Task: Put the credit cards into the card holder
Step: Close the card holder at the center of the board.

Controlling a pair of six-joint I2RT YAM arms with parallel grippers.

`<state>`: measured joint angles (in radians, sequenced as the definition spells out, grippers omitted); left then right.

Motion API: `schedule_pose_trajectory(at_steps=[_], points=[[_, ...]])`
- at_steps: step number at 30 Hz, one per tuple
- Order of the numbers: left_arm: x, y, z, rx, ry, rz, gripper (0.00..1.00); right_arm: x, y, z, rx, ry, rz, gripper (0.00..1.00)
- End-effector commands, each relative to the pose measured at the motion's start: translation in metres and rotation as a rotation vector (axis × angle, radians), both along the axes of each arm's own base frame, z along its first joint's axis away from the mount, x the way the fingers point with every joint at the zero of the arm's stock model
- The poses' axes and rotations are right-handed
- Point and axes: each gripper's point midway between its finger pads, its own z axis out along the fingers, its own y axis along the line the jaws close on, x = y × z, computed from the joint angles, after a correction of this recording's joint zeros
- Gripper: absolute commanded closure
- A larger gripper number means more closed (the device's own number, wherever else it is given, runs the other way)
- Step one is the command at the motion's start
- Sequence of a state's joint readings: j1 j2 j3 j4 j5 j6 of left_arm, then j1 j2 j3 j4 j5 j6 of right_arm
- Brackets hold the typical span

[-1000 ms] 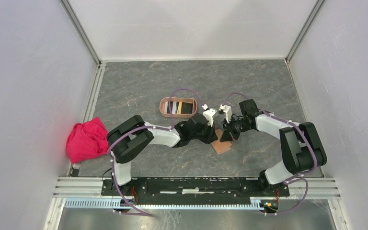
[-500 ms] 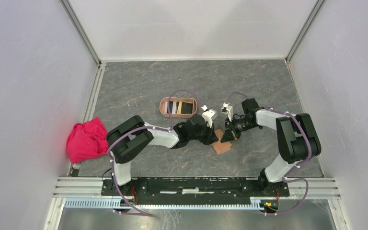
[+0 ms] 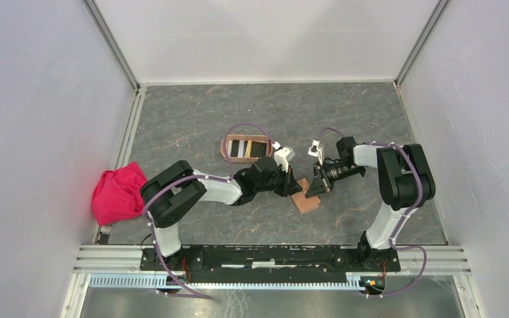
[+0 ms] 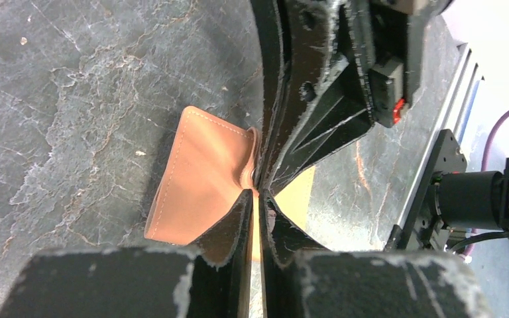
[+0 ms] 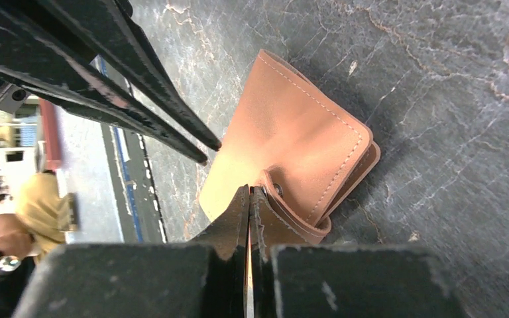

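Observation:
The salmon-pink card holder (image 3: 225, 147) stands behind the arms with several credit cards (image 3: 256, 150) lying in it, black and pale ones. A brown leather wallet (image 3: 307, 203) (image 4: 199, 172) (image 5: 305, 119) lies between the two grippers. My left gripper (image 3: 295, 189) (image 4: 256, 199) is shut on nothing, just above the wallet. From the other side, my right gripper (image 3: 313, 189) (image 5: 250, 193) is shut on the wallet beside its snap tab (image 5: 291, 212). The two pairs of fingertips nearly touch.
A crumpled red cloth (image 3: 119, 193) lies at the table's left edge. White walls close off the left, right and back sides. The metal rail (image 3: 272, 255) with the arm bases runs along the near edge.
The right arm's elbow has swung toward the back and its gripper has turned at the wallet. The left gripper has risen slightly. The wallet has stayed in place.

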<state>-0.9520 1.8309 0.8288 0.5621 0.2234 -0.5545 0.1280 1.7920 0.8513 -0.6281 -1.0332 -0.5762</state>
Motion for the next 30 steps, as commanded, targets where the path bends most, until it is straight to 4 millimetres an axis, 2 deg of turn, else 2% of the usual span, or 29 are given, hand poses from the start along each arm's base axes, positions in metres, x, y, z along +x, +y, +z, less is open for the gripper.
schedule_pose_trajectory(at_steps=[1,9,17,23,30], points=[[-0.001,-0.006,0.032,-0.098,-0.018,-0.008,0.87,-0.012,-0.005,-0.008,0.005,0.094,0.018,1.00],[-0.004,-0.003,0.029,-0.097,-0.011,-0.017,0.87,-0.004,-0.009,-0.018,-0.030,0.157,-0.048,1.00],[-0.004,-0.017,0.031,-0.164,0.035,-0.029,0.87,-0.001,-0.009,-0.011,-0.017,0.101,-0.018,0.99],[0.007,-0.024,0.016,-0.166,0.089,0.008,0.90,-0.003,-0.009,-0.013,-0.015,0.113,-0.013,0.99],[0.006,-0.028,0.008,-0.167,0.111,-0.008,0.92,-0.002,-0.009,-0.013,-0.015,0.113,-0.015,0.99]])
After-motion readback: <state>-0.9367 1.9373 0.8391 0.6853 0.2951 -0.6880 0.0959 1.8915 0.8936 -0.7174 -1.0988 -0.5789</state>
